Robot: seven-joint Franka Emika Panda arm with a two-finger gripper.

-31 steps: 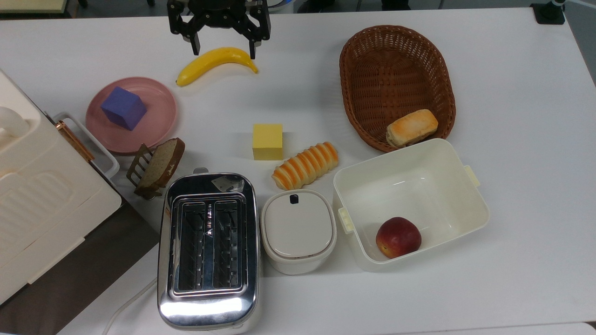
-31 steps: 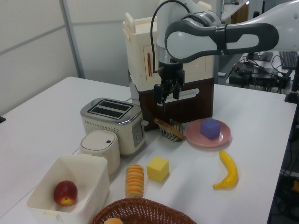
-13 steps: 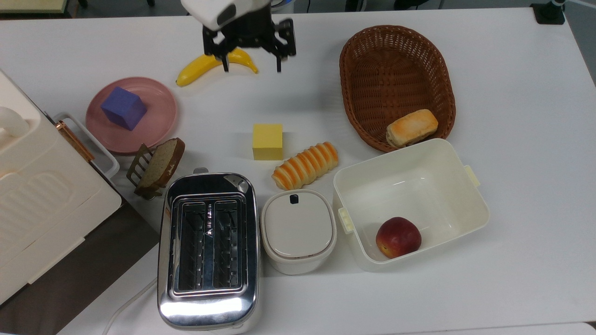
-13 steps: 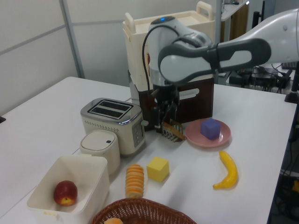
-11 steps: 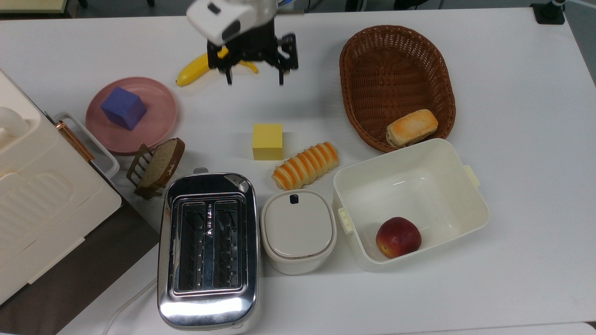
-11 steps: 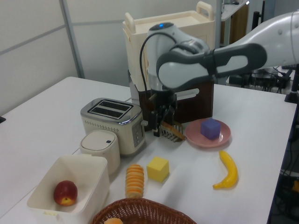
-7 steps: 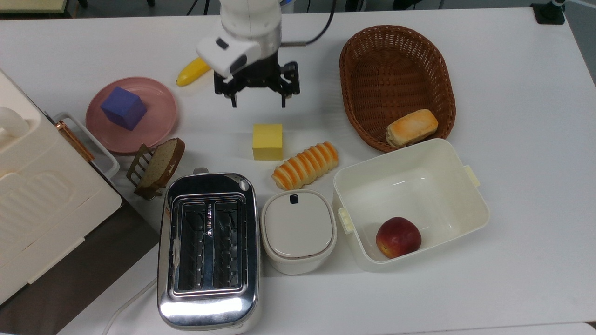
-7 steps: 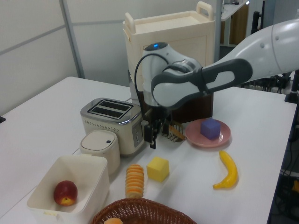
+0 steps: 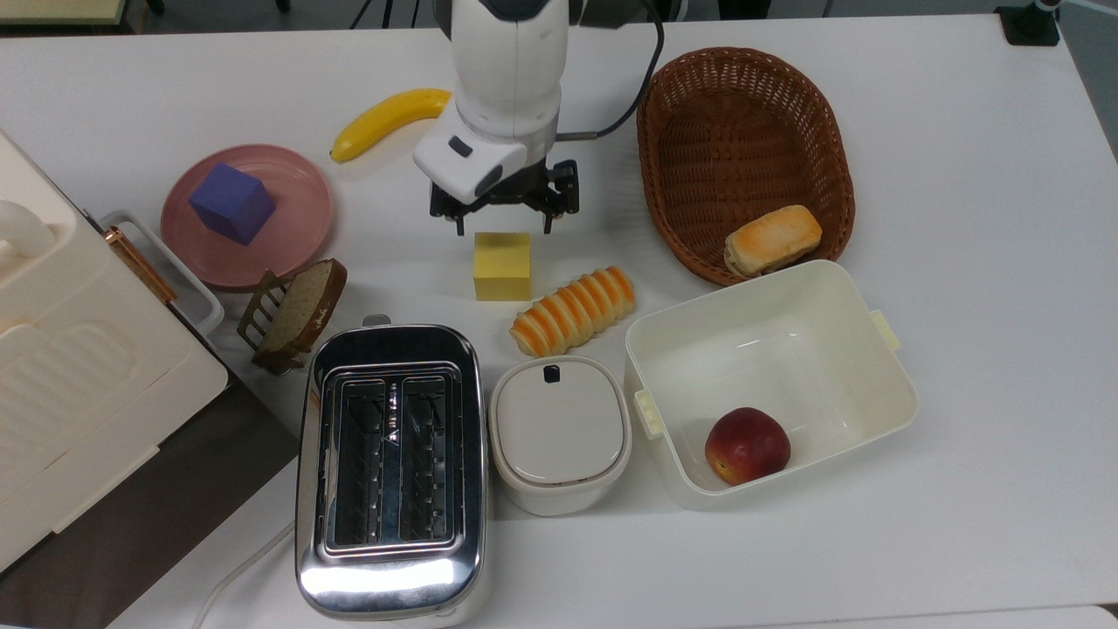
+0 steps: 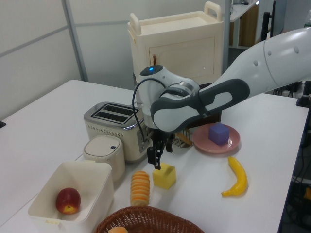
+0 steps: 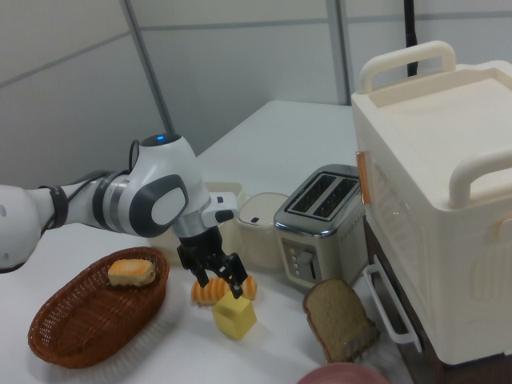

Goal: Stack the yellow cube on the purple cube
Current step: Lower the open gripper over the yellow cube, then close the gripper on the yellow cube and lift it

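— How far are you?
— Your gripper (image 9: 503, 224) is open, just above the yellow cube (image 9: 502, 265) on the desk (image 9: 961, 175).
— And the rest?
— Everything: the purple cube (image 9: 232, 203) waits on the pink plate (image 9: 301, 214), well apart.

top view straight down; left, right views low, oblique, opposed; shared table (image 9: 961, 175)

Small matte yellow cube (image 9: 502, 265) sits on the white table (image 9: 961, 218), just beside the ridged bread loaf (image 9: 573, 310) on the top view's right. Two-finger gripper (image 9: 504, 229) hangs directly above the cube's far edge. Small blue-violet cube (image 9: 231, 203) rests on the round pink plate (image 9: 297, 218), well apart on the top view's left.
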